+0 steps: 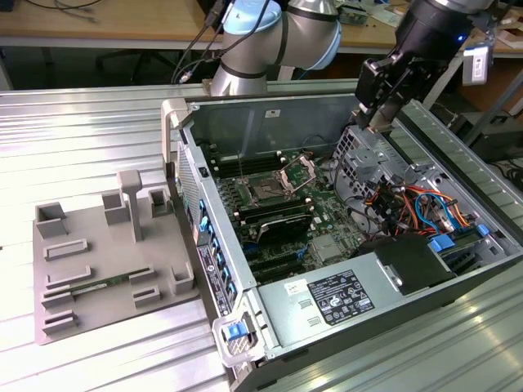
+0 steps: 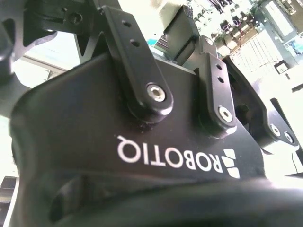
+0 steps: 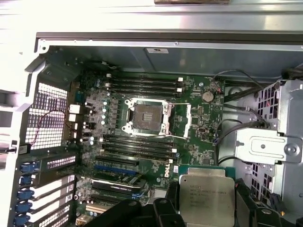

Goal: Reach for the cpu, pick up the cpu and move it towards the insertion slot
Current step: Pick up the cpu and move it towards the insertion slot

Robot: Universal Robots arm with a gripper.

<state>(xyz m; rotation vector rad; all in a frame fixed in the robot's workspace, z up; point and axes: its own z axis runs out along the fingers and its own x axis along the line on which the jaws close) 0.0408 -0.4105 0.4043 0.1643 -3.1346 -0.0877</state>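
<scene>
Partly cut off, cpu point(image 3: 206, 197) between end effector point(image 3: 206, 210) fingers.

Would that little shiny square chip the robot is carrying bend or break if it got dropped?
The cpu looks like a flat metal-topped plate, so it's probably stiff, not bendy. It seems thin and small, so likely light. Its smooth shiny top might be slippery, and a fall onto the green board could plausibly damage it.

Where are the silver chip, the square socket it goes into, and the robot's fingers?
Chip point(image 3: 207, 198), first wrist view: middle of its silvery metal top.
Socket point(image 3: 144, 117), first wrist view: dark square centre inside the shiny frame.
Fingers point(image 3: 174, 201), first wrist view: black finger beside the chip's edge.
</scene>
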